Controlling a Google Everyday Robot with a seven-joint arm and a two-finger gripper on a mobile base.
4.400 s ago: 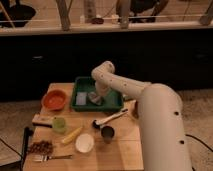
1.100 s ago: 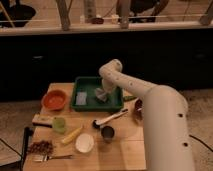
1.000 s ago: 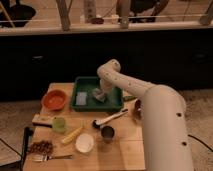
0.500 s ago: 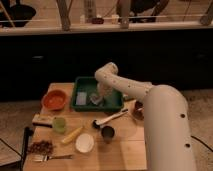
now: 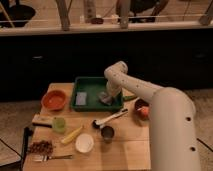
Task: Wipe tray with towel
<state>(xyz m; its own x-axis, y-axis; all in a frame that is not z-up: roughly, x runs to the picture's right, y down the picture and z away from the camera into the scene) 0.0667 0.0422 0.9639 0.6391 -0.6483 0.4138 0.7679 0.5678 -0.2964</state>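
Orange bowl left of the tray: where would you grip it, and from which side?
Grip the orange bowl by its rim, coming down from above and pinching the wall: it sits upright, open, seemingly too wide to span. The rim nearest the green tray is probably easiest, since the gripper is in the tray's right part, at the grey towel.

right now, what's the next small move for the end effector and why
Probably a short sweep leftward across the floor of the green tray. The end effector is down at the tray's right side on the grey towel, and bare floor lies to its left, before the pale object.
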